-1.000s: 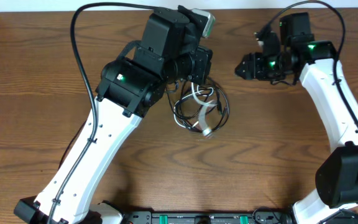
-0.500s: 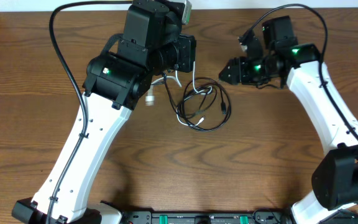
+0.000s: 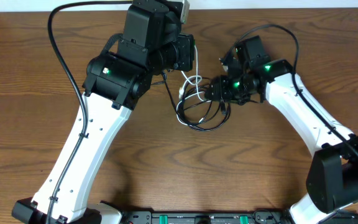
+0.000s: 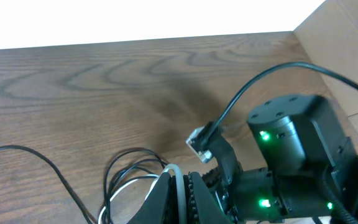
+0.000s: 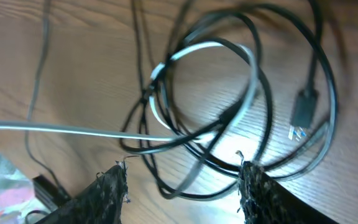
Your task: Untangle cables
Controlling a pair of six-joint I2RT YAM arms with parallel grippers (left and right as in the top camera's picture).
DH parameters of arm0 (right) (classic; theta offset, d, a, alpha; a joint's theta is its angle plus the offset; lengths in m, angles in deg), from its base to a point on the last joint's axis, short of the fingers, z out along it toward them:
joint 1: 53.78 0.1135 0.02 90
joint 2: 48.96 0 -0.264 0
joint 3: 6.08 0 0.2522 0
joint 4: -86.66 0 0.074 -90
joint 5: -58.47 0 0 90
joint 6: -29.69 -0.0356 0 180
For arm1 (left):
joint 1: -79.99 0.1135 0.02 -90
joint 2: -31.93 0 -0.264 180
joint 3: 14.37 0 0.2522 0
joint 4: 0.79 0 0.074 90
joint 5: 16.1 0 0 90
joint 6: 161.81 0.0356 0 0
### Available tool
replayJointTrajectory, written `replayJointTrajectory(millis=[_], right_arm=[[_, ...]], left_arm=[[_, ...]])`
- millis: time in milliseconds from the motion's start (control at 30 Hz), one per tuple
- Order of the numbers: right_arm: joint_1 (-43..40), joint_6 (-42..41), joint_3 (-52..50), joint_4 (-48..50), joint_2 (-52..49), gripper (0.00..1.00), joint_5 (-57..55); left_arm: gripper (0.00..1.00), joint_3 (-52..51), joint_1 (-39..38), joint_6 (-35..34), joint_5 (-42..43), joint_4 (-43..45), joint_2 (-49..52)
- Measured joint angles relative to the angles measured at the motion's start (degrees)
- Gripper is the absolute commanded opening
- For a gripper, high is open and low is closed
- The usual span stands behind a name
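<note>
My left gripper (image 3: 189, 62) is shut on the white cable (image 3: 195, 81) and holds it above the table. In the left wrist view the pads (image 4: 166, 196) pinch the white cable (image 4: 173, 167), which loops over their tips. The black cable (image 3: 202, 118) lies in a loose coil on the table, with the white cable threaded through it. My right gripper (image 3: 212, 93) is open just over the coil's right side. In the right wrist view its fingers (image 5: 110, 196) straddle black cable (image 5: 263, 87) loops, a black plug (image 5: 304, 107) and the white cable (image 5: 199, 47).
Thick black robot wires arch over both arms (image 3: 61, 43). A thin black strand (image 4: 36, 162) trails left across the wood. The table's far edge meets a white wall (image 4: 135, 22). A cardboard surface (image 4: 347, 37) stands at the right.
My right gripper has swung left and down onto the coil. My left gripper, shut on the white cable, shifted left one second ago and has since stayed still.
</note>
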Motion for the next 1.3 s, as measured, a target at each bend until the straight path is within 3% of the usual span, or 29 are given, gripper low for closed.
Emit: replayJointTrajectory(millis=[333, 533, 567, 700, 967, 1300], right_arm=[[0.9, -0.8, -3.4, 2.3, 0.0, 0.50, -1.2], [2.8, -2.8, -8.2, 8.7, 0.0, 0.41, -1.2], [3.1, -3.5, -9.7, 10.5, 0.0, 0.38, -1.6], [3.8, -6.2, -14.2, 15.1, 0.0, 0.01, -5.2], [1.7, -9.6, -17.6, 15.9, 0.0, 0.01, -14.8], [-7.0, -7.4, -18.2, 13.6, 0.0, 0.01, -16.9]], left_arm=[[0.07, 0.0, 0.0, 0.0, -0.1, 0.2, 0.0], [0.07, 0.0, 0.0, -0.1, -0.3, 0.4, 0.0], [0.07, 0.0, 0.0, -0.2, -0.5, 0.4, 0.0], [0.07, 0.0, 0.0, -0.7, -0.8, 0.5, 0.0], [0.07, 0.7, 4.3, -1.3, -0.9, 0.7, -0.3], [0.07, 2.9, 23.0, -1.5, -1.1, -1.3, -6.3]])
